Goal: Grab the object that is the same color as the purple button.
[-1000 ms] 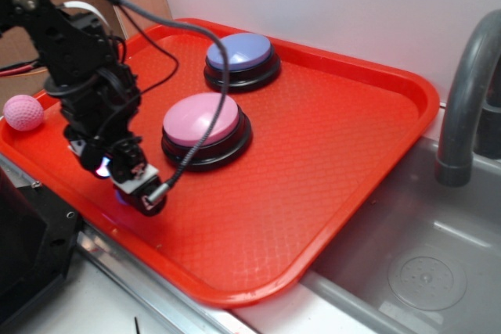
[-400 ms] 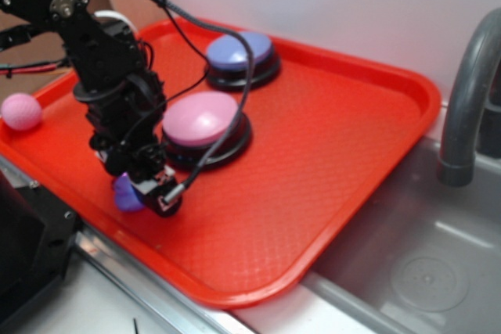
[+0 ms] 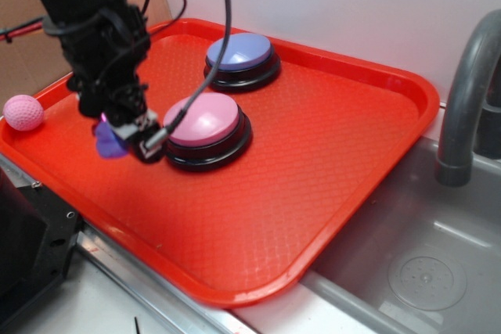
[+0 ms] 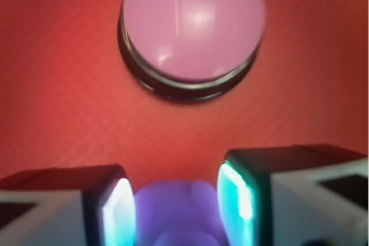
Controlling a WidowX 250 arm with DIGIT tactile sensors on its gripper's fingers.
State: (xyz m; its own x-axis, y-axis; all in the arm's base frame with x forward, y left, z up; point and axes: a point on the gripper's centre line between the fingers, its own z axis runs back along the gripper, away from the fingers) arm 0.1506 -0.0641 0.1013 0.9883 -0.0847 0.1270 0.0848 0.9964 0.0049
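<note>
Purple duck pinched in the gripper, lifted above red tray, beside pink button

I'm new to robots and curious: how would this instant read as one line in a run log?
pincer: shut on purple duck | duck: lifted off red tray | pink button: just beyond | purple button: far end, untouched

Red textured tray lying on the counter, beside a sink basin at its right edge. On the tray: purple button near the far edge, pink-topped button nearer the middle, just in front of it. Pink dimpled ball at the tray's left rim, well apart from both buttons.
</note>
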